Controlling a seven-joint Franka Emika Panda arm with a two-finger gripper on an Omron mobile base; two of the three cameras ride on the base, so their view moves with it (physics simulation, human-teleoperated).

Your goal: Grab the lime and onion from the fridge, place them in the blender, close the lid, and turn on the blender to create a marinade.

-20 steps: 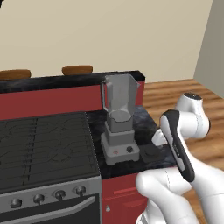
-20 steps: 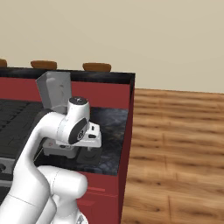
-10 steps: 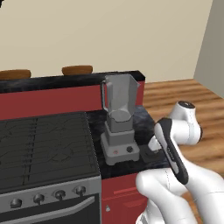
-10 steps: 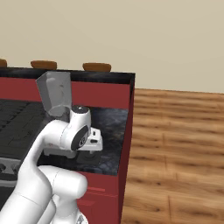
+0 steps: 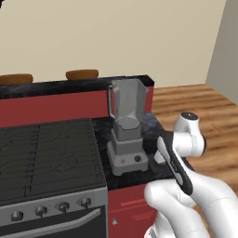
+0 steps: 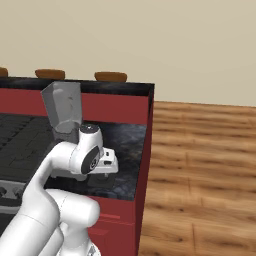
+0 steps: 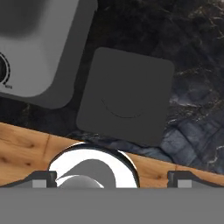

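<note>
The blender (image 5: 127, 135) stands on the dark counter just right of the stove, its translucent jar (image 6: 62, 106) uncovered at the top. The lid (image 7: 127, 95), a dark squarish cap, lies flat on the counter beside the blender's base (image 7: 39, 48). My gripper (image 7: 113, 178) hangs straight above the lid, open, its fingertips (image 7: 43, 178) wide apart with nothing between them. From the right base view the hand (image 6: 104, 165) sits low over the lid (image 6: 102, 181). The lime, the onion and the fridge are out of view.
A black stove (image 5: 46, 153) with front knobs borders the blender on the left. The dark counter (image 6: 127, 145) ends at a red cabinet edge, with wooden floor (image 6: 200, 165) to the right. Brown stools (image 5: 81, 74) stand behind the raised red back ledge.
The hand has come down a little towards the counter beside the blender, and kept moving. The jaws stayed open and the blender and lid have not moved.
</note>
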